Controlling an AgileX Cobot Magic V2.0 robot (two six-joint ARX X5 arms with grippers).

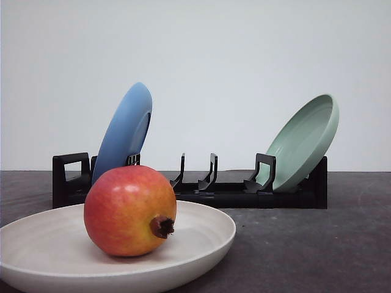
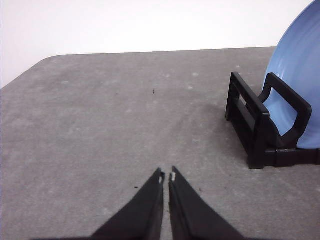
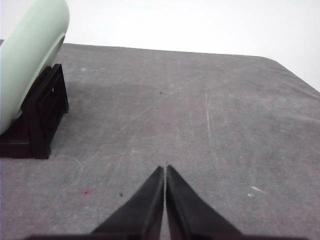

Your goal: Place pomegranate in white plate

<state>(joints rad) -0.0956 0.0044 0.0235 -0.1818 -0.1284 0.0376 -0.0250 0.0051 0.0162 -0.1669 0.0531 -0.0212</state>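
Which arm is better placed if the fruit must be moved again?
Left, probably. The pomegranate sits in the white plate on the robot's left, near the blue plate seen from the shut left gripper.

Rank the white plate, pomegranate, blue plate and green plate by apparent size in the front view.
1. white plate, cut off by the frame, nearest the camera
2. pomegranate, also near
3-4. blue plate and green plate: look alike, both farther back, so true sizes are unsure
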